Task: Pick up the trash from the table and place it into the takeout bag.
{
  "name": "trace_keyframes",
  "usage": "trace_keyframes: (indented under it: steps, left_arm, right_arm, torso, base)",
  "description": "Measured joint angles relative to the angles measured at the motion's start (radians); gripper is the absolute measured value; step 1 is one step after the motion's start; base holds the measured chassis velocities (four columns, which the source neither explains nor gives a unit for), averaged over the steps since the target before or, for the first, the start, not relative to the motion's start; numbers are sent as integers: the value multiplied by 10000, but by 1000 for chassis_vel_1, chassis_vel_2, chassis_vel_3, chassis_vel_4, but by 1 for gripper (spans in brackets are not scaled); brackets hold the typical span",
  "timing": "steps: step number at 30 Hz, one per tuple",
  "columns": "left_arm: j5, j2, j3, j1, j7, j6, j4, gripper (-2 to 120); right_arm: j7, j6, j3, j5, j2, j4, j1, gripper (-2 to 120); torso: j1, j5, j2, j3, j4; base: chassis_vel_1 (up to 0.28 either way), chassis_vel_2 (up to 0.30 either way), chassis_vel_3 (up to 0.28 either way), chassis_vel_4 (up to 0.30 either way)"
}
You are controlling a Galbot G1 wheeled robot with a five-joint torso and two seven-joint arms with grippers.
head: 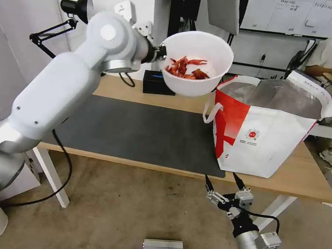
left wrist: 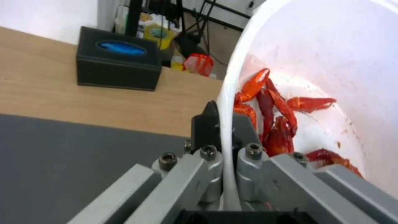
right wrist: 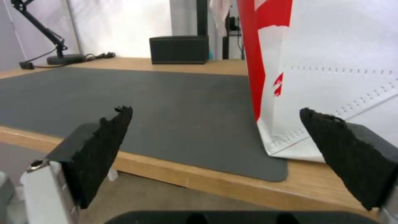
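White-and-silver rounded arms trail black cables; each grey metal hand [head: 223, 184] carries black padded fingers [right wrist: 104, 146].

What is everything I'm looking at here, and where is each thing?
bowl: one, white, red shell scraps inside, held in the air beside the takeout bag's open top
takeout bag: one, white and red, foil-lined, standing on the table's right part
table: one, light wood
mat: one, dark grey, on the table
black box: one, at the table's back
desk lamp: one, black, back left
left gripper: clamped on the bowl's rim
right gripper: fingers open, below the table's front edge
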Motion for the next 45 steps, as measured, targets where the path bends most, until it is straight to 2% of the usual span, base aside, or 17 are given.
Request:
trace_keyframes:
  steps: [4,12,14,15,18,19,22,26,30,34,39,41,45]
  left_arm:
    - [12,-521,90,-314,-264,-73,418,0]
    - [146,-1372,219,-683,-350,-103,1085,0]
    - [366,-2027,274,-911,-349,-106,1586,0]
    - [366,-2027,274,-911,-349,-106,1586,0]
    - [854,-3144,360,-1202,-326,-107,2515,0]
    - [854,-3144,360,-1202,-326,-107,2515,0]
    - [1361,-3973,418,-1313,-291,-113,3239,0]
    - [1723,-4373,521,-1325,-146,-114,3661,0]
    - [1852,-4443,553,-1323,-84,-118,3761,0]
    - [2462,-4627,816,-1225,217,-291,4196,0]
    - [3245,-4613,1232,-954,544,-804,4388,0]
    - [3609,-4597,1363,-765,869,-1263,4267,0]
    - [3903,-4592,1522,-640,1096,-1619,4123,0]
  right_arm:
    - [0,0,0,0,0,0,0,100]
    - [0,0,0,0,0,0,0,100]
    - [0,0,-1,0,0,0,0,100]
    - [0,0,-1,0,0,0,0,100]
    - [0,0,0,0,1,0,0,100]
    - [0,0,0,0,1,0,0,100]
    - [0,0,0,0,0,0,0,100]
    - [0,0,0,0,0,0,0,100]
    - [0,0,0,0,0,0,0,100]
    - [0,0,0,0,0,0,0,100]
    - [0,0,0,0,0,0,0,100]
    - [0,0,0,0,0,0,0,100]
    - [0,0,0,0,0,0,0,100]
  torso:
    - [-1,1,0,0,0]
    - [-1,-1,0,0,1]
    - [0,1,-1,-1,0]
    - [0,1,-1,-1,0]
    - [0,2,0,0,0]
    - [0,2,0,0,0]
    - [-1,3,0,-1,-3]
    - [0,3,-1,0,-4]
    - [0,3,0,-1,-3]
    - [-1,0,0,0,0]
    - [-1,0,-1,0,1]
    - [0,-1,-1,0,1]
    - [-1,-1,0,0,1]
  base:
    - [0,0,0,0]
    - [0,0,0,0]
    - [0,0,0,0]
    - [0,0,0,0]
    - [0,0,0,0]
    - [0,0,0,0]
    - [0,0,0,0]
    - [0,0,0,0]
    - [0,0,0,0]
    - [0,0,0,0]
    - [0,0,0,0]
    - [0,0,0,0]
    - [0,0,0,0]
